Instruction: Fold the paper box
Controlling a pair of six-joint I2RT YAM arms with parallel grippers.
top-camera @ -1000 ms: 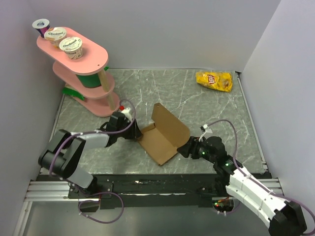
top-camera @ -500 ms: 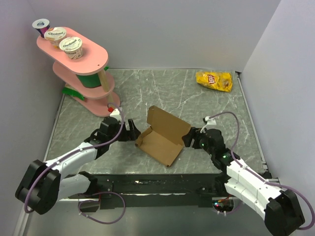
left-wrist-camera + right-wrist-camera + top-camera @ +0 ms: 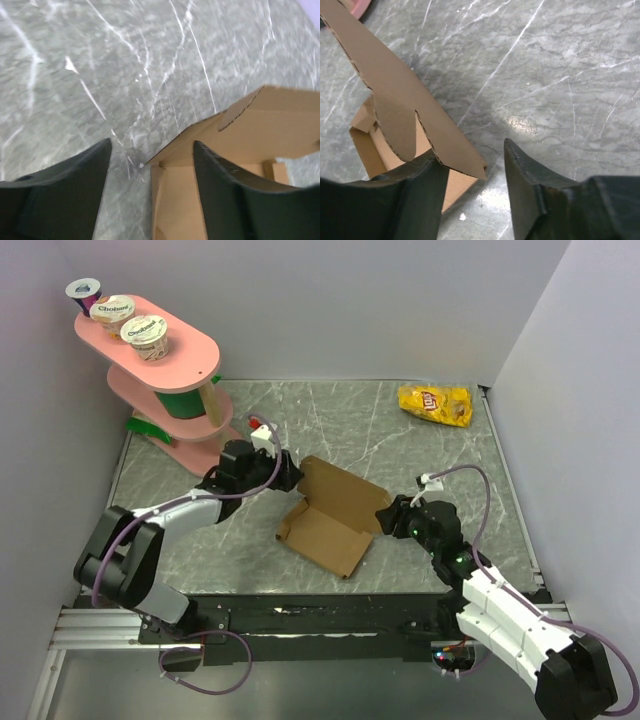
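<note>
Mid-fold: paper box tray formed, lid raised. Left pincer and right pincer both agape at lid corners, holding nothing. Next, probably push lid shut

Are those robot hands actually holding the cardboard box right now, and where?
Neither grips it. The left end effector straddles one corner of the paper box with its jaws open; the right end effector straddles another corner, also open.

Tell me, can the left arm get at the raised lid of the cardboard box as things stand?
Probably yes. The left end effector stands open right at the left corner of the lid, and nothing lies between them. The right end effector is at the opposite edge, out of its way.
</note>
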